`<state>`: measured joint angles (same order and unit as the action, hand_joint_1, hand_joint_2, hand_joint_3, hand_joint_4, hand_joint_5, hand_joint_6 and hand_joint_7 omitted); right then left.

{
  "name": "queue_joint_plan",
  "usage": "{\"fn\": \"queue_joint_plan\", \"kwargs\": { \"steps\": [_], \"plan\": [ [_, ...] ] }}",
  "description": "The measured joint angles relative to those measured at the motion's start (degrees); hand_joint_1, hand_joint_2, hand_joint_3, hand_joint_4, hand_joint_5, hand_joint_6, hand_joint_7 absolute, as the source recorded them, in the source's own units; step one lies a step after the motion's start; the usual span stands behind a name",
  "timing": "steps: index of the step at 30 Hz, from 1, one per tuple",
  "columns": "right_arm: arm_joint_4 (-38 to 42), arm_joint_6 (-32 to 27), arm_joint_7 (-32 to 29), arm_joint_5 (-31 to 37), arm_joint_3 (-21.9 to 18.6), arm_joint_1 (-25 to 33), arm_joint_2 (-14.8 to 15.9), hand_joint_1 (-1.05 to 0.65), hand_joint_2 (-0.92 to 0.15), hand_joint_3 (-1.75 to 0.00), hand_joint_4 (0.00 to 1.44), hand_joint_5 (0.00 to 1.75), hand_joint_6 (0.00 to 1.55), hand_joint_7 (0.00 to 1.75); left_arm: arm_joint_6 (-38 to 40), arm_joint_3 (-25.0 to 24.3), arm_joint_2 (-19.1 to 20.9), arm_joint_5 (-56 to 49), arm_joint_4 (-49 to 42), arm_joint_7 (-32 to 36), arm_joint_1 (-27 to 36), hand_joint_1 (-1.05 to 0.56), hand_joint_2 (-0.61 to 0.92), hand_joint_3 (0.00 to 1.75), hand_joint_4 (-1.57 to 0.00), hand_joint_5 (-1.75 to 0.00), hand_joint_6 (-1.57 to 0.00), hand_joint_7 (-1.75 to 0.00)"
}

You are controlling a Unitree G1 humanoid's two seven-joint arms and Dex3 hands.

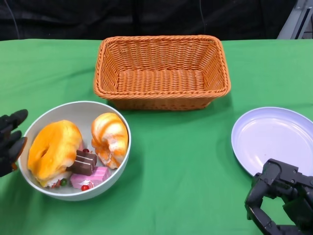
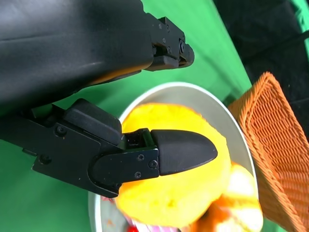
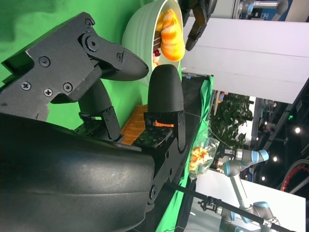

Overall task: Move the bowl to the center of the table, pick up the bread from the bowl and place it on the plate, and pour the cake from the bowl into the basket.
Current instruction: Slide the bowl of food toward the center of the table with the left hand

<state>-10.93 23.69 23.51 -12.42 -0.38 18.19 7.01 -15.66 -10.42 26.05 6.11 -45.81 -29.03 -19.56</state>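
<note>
A: Counted on the green table (image 1: pixel 176 166): one white bowl (image 1: pixel 73 110), one wicker basket (image 1: pixel 161 71), one pale plate (image 1: pixel 274 139). Inside the bowl: two pieces of bread, a large orange bun (image 1: pixel 53 149) and a striped croissant (image 1: pixel 110 137); two small cakes, one chocolate cake (image 1: pixel 84 161) and one pink cake (image 1: pixel 89 178).

B: Placement?

A: Bowl at the near left of the table, basket at the far middle, plate at the near right. Bowl and basket close but apart. Plate well apart from the bowl.

B: Differences between views?

A: Head view alone shows the plate and both cakes clearly. Left wrist view shows the orange bun close up, filling the bowl, with the basket's corner just beyond the rim. Right wrist view shows the bowl far across the cloth with the croissant at its edge, plus a room behind with a grey robot arm (image 3: pixel 241 162) and a plant (image 3: pixel 231 113), neither seen from the head.

B: Hands?

A: Left hand (image 1: pixel 10 142) just beside the bowl's left rim, fingers (image 2: pixel 183 152) spread apart, holding nothing; contact with the rim not resolvable. Right hand (image 1: pixel 279 196) near the plate's front edge, fingers nearly closed and bent, nothing held.
</note>
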Motion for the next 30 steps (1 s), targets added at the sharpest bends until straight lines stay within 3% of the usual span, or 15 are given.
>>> {"fn": "queue_joint_plan", "kwargs": {
  "steps": [13,30],
  "plan": [
    [-0.02,0.00,0.02,-0.01,-0.01,0.02,0.00,-0.20,-0.47,-1.02,0.73,1.74,0.65,1.38,16.47,0.89,-0.70,4.27,13.07,-3.17,3.22,-0.90,0.92,0.76,-0.06,0.00,0.00,0.00],
    [0.02,0.01,0.06,-0.22,0.02,-0.03,0.00,-0.18,-0.46,-1.04,0.73,1.74,0.65,1.38,35.25,0.50,-2.08,11.59,28.54,-3.48,7.29,-0.89,0.92,0.74,0.00,0.00,0.00,0.00]
  ]
}}
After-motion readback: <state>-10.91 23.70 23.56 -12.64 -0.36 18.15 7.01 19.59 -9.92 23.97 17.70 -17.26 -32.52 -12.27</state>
